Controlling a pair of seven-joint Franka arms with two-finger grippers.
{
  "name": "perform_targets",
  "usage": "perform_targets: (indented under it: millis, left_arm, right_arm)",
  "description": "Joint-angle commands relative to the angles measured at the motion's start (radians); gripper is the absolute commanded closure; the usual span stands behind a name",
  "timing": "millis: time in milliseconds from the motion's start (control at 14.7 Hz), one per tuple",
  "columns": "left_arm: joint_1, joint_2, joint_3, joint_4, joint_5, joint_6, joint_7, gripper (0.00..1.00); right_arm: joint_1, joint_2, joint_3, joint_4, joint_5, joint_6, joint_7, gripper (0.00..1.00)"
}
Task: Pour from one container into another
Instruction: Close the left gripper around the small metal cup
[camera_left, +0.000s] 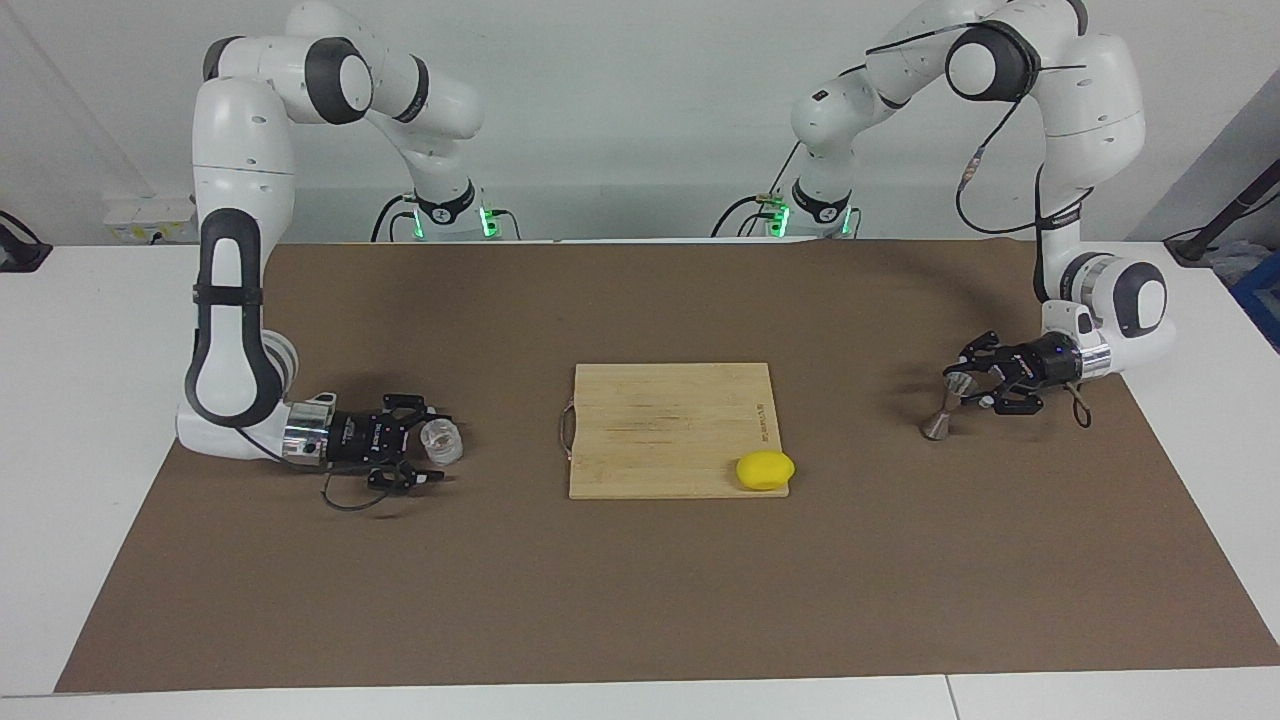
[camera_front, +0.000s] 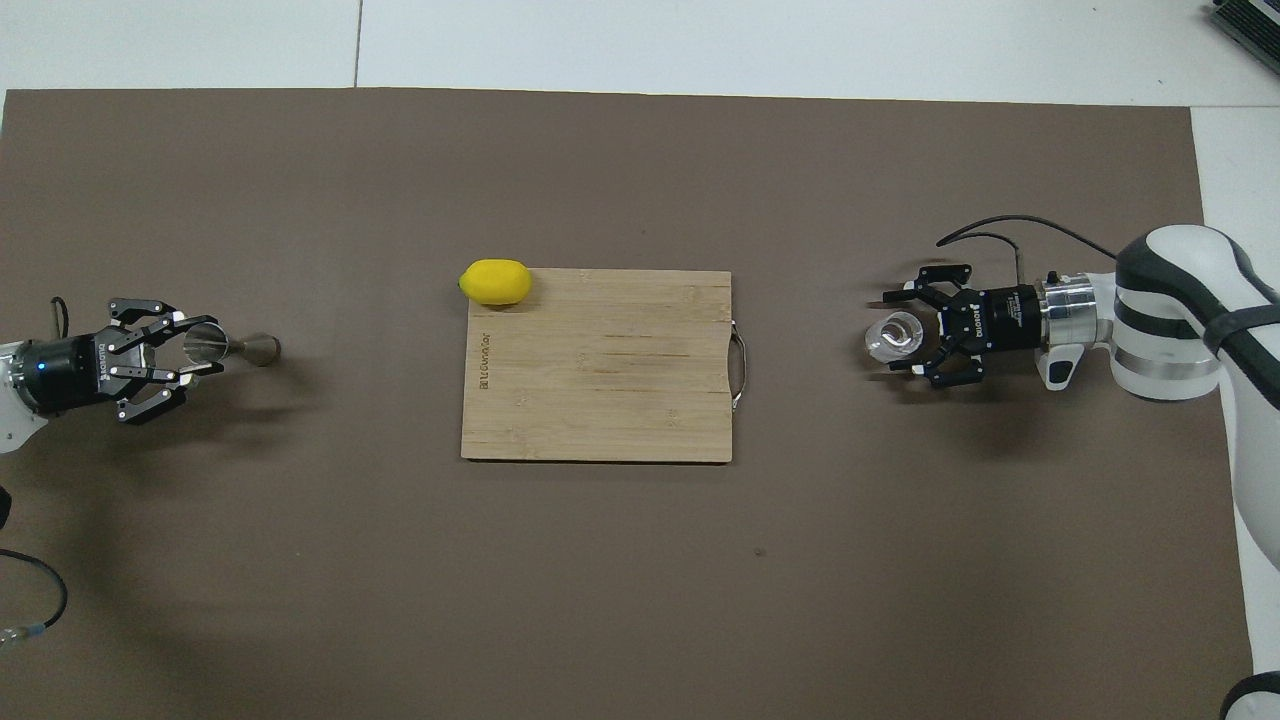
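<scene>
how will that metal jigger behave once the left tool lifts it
The jigger looks rigid metal, so it shouldn't flex. Its smooth cones and narrow waist could slip or pivot in the left tool, shut on its upper cup. Set down on its small base, it would probably tip easily.

The clear, squat glass tumbler (camera_left: 441, 441) stood upright on the brown tabletop (camera_left: 640, 600) toward my right arm's end, its faceted walls between the fingers of my right claw (camera_left: 432, 453). The silvery hourglass jigger (camera_left: 945, 406) stood upright toward my left arm's end, its upper cone clamped in my left claw (camera_left: 968, 389).
</scene>
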Motion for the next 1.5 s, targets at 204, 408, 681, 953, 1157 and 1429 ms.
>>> perform_targets:
  millis: [204, 408, 681, 953, 1157, 1429]
  left_arm:
    - [-0.013, -0.045, 0.007, 0.005, -0.018, -0.024, 0.003, 1.00]
    - [-0.032, -0.058, 0.007, -0.010, -0.016, -0.047, -0.026, 1.00]
    - [-0.061, -0.070, 0.007, -0.028, -0.016, -0.064, -0.016, 1.00]
    - [-0.142, -0.120, 0.007, -0.093, -0.020, -0.052, -0.019, 1.00]
    - [-0.179, -0.199, 0.007, -0.172, -0.021, -0.017, -0.019, 1.00]
    - [-0.231, -0.280, 0.007, -0.261, -0.065, 0.054, -0.022, 1.00]
  right_arm:
    - [-0.008, -0.038, 0.009, -0.049, -0.003, 0.026, 0.004, 0.19]
    - [-0.007, -0.038, 0.009, -0.049, -0.004, 0.027, -0.001, 0.22]
    - [-0.008, -0.038, 0.009, -0.049, -0.004, 0.035, -0.007, 0.67]
    - [-0.004, -0.049, 0.009, -0.047, -0.006, 0.032, -0.044, 1.00]
    - [0.004, -0.072, 0.009, -0.047, -0.007, 0.018, -0.064, 1.00]
    - [0.038, -0.109, 0.011, -0.043, -0.007, -0.048, -0.082, 1.00]
